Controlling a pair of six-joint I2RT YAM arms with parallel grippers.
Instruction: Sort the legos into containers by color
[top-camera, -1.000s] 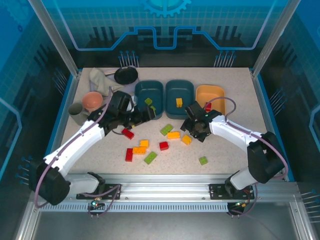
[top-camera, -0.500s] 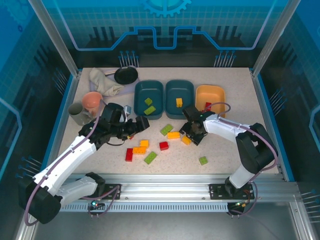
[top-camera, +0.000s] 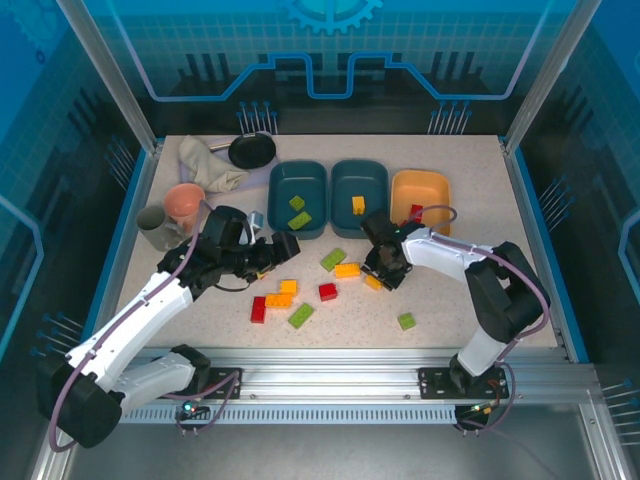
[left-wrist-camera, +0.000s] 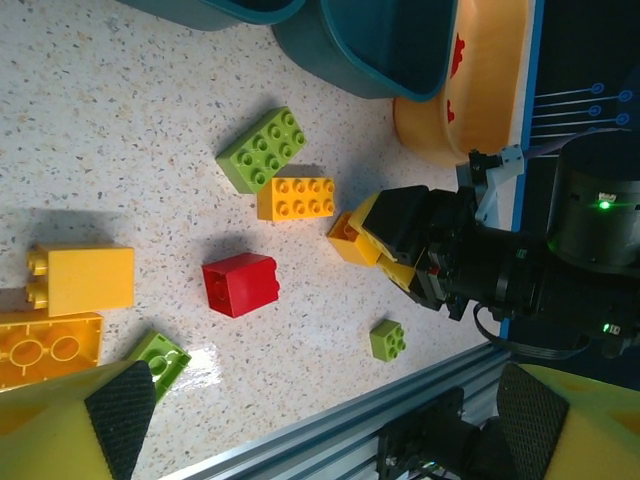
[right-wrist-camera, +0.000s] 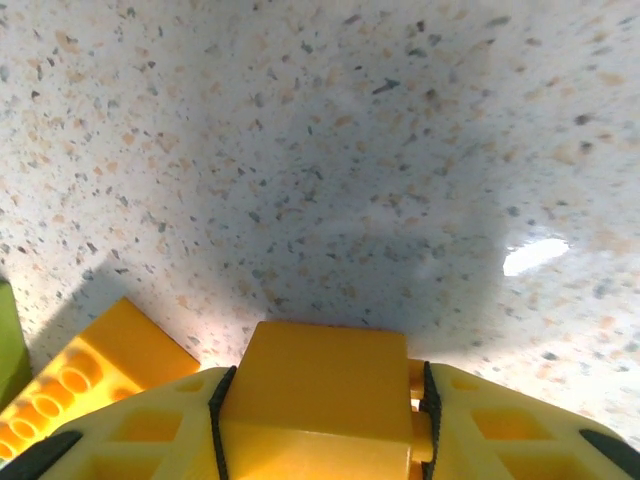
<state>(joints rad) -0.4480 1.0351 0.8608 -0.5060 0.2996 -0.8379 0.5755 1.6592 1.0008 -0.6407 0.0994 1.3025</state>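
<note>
**Right claw** (top-camera: 380, 277): clenched on a yellow brick (right-wrist-camera: 315, 385). In the right wrist view both pads touch the sides of this brick. The brick sits right of table centre, in front of the middle tub (top-camera: 358, 183). Whether it rests on the table (top-camera: 450, 290) or is lifted off it cannot be told. An oblong yellow brick (right-wrist-camera: 95, 365) lies just beside it.

**Left claw** (left-wrist-camera: 325, 405): released. The jaws stand wide apart with nothing between them. The claw hangs over the left-centre of the table, near the loose bricks.

**Tubs**: three in a row along the far side.
- Left tub (top-camera: 297, 180), teal: holds two green bricks (top-camera: 298, 204).
- Middle tub, teal: holds one small yellow brick (top-camera: 358, 204).
- Orange tub (top-camera: 420, 188): holds a red brick (top-camera: 416, 211).

**Loose bricks**, on the table between the arms:
- A long green brick (top-camera: 333, 259) lies beside the oblong yellow brick.
- A red cube (top-camera: 327, 291) lies nearer the front.
- A yellow pair (top-camera: 283, 293), a red oblong (top-camera: 258, 309) and a green oblong (top-camera: 300, 315) lie close together at front left.
- A small green brick (top-camera: 406, 321) lies apart at front right.
</note>
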